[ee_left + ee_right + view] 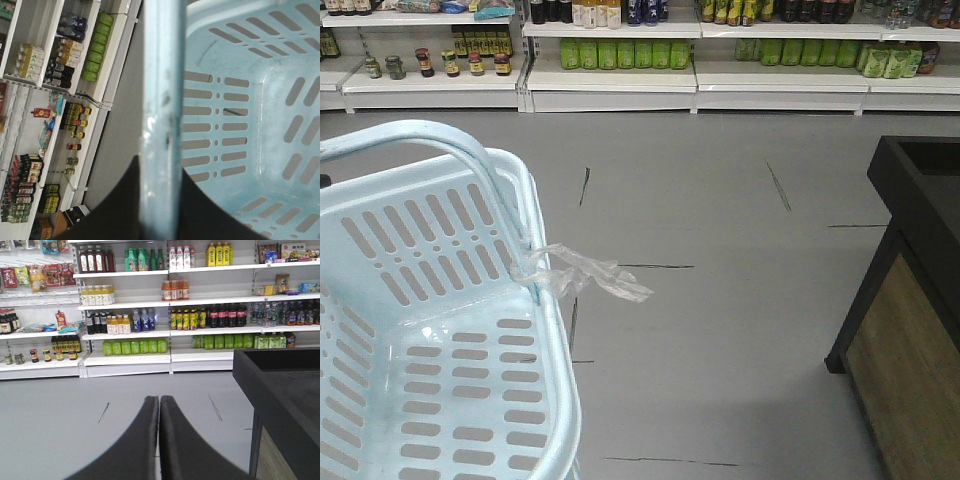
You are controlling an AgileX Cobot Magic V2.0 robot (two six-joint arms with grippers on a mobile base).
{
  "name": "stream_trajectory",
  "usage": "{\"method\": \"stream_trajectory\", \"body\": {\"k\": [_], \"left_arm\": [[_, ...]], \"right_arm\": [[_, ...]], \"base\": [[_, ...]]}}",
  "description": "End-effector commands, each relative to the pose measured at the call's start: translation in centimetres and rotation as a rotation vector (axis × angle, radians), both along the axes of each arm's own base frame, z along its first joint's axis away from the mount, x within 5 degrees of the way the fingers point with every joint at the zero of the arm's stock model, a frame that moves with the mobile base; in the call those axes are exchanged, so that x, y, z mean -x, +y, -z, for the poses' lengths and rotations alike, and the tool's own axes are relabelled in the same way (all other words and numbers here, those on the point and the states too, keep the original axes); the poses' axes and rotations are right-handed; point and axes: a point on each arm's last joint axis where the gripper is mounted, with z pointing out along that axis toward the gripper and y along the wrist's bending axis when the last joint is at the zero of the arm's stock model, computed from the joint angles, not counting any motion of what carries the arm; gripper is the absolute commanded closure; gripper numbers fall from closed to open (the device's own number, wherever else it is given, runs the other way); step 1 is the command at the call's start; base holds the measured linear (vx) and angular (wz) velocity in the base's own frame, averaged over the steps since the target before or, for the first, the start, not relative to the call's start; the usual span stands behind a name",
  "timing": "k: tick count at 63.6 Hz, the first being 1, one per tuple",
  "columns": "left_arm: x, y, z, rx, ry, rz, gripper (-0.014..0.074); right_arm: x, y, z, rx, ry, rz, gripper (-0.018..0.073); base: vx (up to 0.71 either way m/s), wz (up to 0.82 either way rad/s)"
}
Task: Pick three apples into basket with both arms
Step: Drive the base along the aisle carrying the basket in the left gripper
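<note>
Pale blue-white slotted plastic basket (420,190), rectangular, is shown at lower left above the grey floor (720,300). Its hoop handle (161,75) is clamped by the black left gripper (160,167). A clear plastic scrap (585,275) is tied at the rim. The black right gripper (159,402) is pressed together, with nothing held. White stocked shelves (620,70) are ranged behind.

One basket (430,190), one dark counter (920,200), and two pincers: the left pincer (160,166) and the right pincer (160,400).

Pale blue slotted basket (420,190), grey floor (720,250), black counter (920,190)
</note>
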Motion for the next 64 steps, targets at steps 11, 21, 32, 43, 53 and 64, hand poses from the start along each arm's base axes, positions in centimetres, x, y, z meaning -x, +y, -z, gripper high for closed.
{"method": "stream_trajectory", "body": {"k": [11, 21, 32, 43, 53, 64], "left_arm": [[0.13, 0.18, -1.67, 0.058, -0.097, 0.017, 0.0603], [0.13, 0.18, -1.67, 0.058, -0.097, 0.017, 0.0603], [0.13, 0.18, -1.67, 0.058, -0.097, 0.017, 0.0603], [0.13, 0.18, -1.67, 0.058, -0.097, 0.017, 0.0603], [0.13, 0.18, -1.67, 0.058, -0.097, 0.017, 0.0603], [0.13, 0.18, -1.67, 0.058, -0.097, 0.017, 0.0603]], "right_arm": [[-0.06, 0.01, -0.28, 0.010, -0.063, -0.001, 0.0568], [-0.06, 0.01, -0.28, 0.010, -0.063, -0.001, 0.0568], [-0.06, 0.01, -0.28, 0.010, -0.063, -0.001, 0.0568], [-0.06, 0.01, -0.27, 0.010, -0.062, -0.001, 0.0568], [-0.06, 0.01, -0.27, 0.010, -0.062, -0.001, 0.0568], [-0.06, 0.01, -0.27, 0.010, -0.062, -0.001, 0.0568]], "base": [[0.13, 0.03], [0.15, -0.01], [0.16, -0.03], [0.16, -0.03], [0.16, -0.03], [0.17, -0.02]]}}
